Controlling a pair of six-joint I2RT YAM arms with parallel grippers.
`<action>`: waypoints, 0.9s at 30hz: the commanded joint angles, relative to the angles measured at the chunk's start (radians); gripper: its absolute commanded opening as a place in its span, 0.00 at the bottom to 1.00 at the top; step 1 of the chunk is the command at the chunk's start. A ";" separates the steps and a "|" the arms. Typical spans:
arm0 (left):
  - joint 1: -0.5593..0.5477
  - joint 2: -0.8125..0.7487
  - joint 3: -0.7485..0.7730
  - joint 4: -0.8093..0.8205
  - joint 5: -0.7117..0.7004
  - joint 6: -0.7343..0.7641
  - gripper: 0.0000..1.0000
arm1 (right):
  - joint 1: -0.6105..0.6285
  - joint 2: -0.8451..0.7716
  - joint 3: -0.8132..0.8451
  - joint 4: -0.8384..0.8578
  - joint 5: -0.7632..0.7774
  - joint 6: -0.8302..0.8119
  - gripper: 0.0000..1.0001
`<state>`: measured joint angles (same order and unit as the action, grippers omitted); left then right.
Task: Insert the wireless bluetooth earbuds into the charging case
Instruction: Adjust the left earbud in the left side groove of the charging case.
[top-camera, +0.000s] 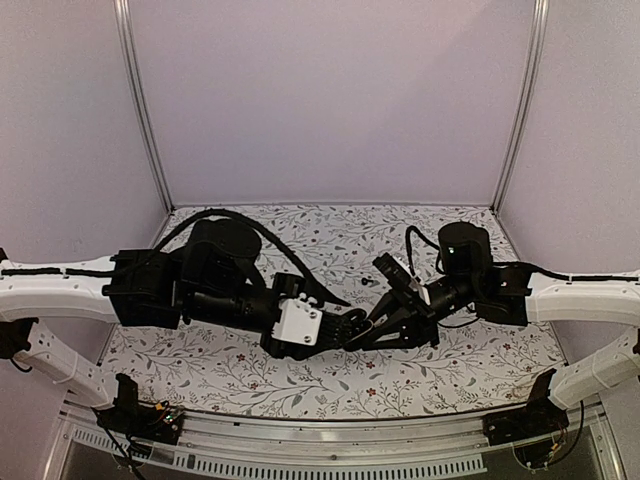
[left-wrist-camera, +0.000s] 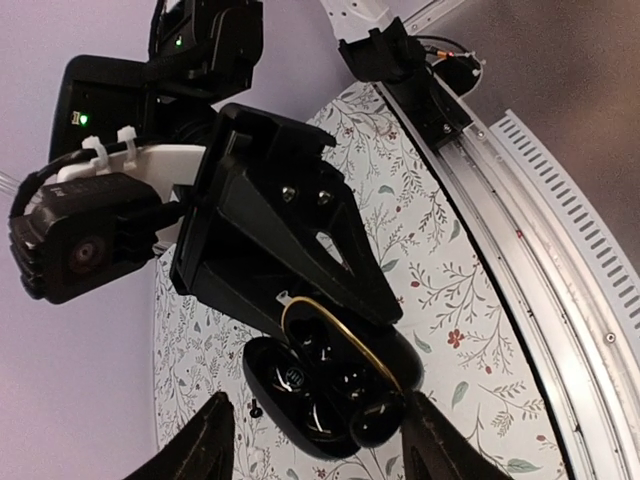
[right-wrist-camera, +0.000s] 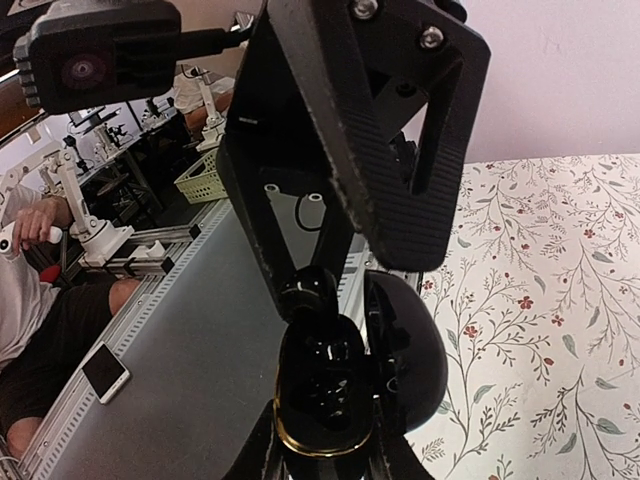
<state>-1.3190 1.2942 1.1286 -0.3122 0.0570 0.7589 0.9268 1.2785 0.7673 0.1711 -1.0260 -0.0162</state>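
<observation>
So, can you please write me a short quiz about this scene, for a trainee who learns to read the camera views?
1. True or false: the charging case is closed.
2. Choose one. The case is: A) lying flat on the table; B) raised off the table, between the fingers of the right claw; C) out of every view.
3. Short answer: which colour is the thin rim on the case?

Key: 1 false (it stands open); 2 B; 3 gold.
</observation>
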 joint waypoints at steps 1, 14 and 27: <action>-0.002 0.020 0.028 0.014 0.021 0.006 0.56 | 0.018 0.008 0.036 -0.025 0.007 -0.021 0.00; 0.007 0.030 0.042 0.024 0.047 -0.027 0.57 | 0.028 0.002 0.035 -0.038 0.023 -0.035 0.00; 0.042 -0.083 -0.032 0.026 0.105 -0.092 0.63 | 0.028 -0.004 0.036 -0.040 0.024 -0.037 0.00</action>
<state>-1.2938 1.2415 1.1259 -0.2996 0.1368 0.7036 0.9443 1.2785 0.7788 0.1329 -1.0012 -0.0429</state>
